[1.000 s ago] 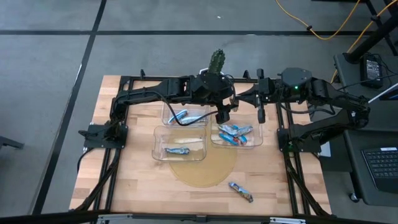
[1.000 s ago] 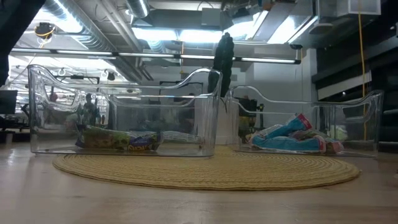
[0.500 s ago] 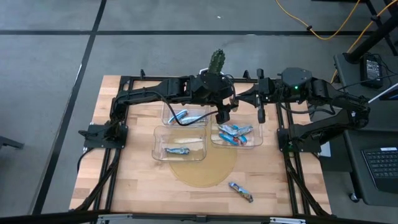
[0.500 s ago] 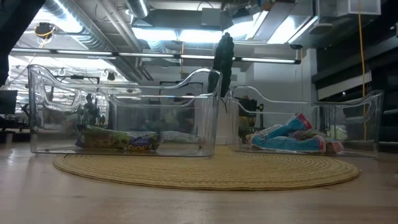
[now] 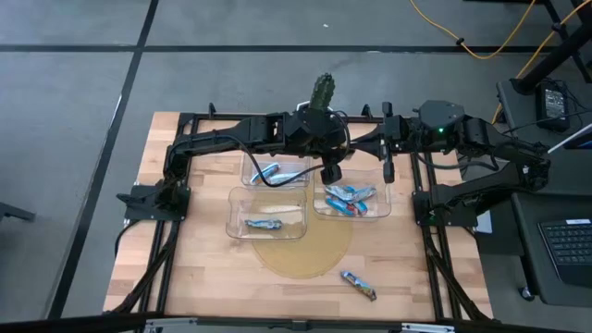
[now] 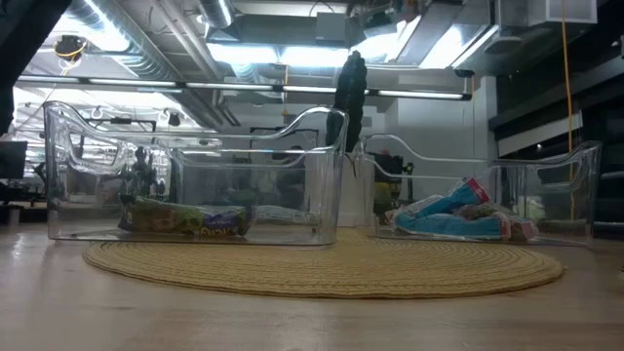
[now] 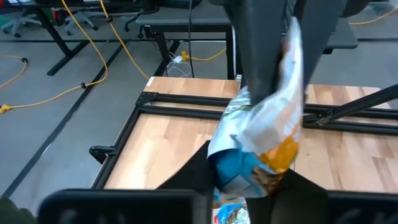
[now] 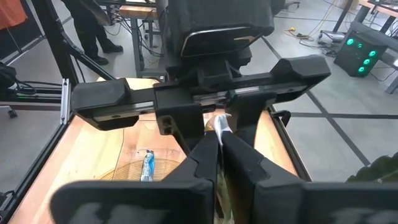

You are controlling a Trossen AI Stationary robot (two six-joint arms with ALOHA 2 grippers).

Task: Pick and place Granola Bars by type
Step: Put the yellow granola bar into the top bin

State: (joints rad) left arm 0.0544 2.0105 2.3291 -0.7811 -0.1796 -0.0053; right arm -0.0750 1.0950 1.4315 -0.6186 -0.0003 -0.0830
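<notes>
A granola bar (image 7: 267, 143) in a blue, orange and silver wrapper hangs in the air between my two grippers, above the clear bins. My left gripper (image 5: 347, 148) reaches in from the table's left and is shut on one end. My right gripper (image 5: 370, 146) faces it from the right and is shut on the other end. The far left bin (image 5: 275, 171) holds blue and silver bars. A brownish-green bar (image 6: 190, 219) lies in the near left bin (image 5: 266, 215). Several blue bars (image 6: 453, 219) lie in the right bin (image 5: 351, 199). One loose bar (image 5: 358, 285) rests flat on the table. My left gripper pinches the bar's blue end (image 7: 239, 171) between its two fingers, coming from the table's left and slanting down. The bar is clear of everything below and runs on to the other gripper. My right gripper pinches the bar's opposite, silver end (image 8: 219, 124) between its two fingers, coming almost level from the table's right. Only a thin edge of wrapper shows at its fingertips.
A round woven mat (image 5: 301, 250) lies under the near sides of the bins. A green cactus-like thing (image 5: 324, 90) stands at the table's far edge. Black frame rails (image 5: 171, 240) run along the left and right sides. A person's legs (image 8: 93, 25) show beyond the table.
My left gripper has shut on the granola bar that my right gripper holds. Both arms have stayed where they were.
</notes>
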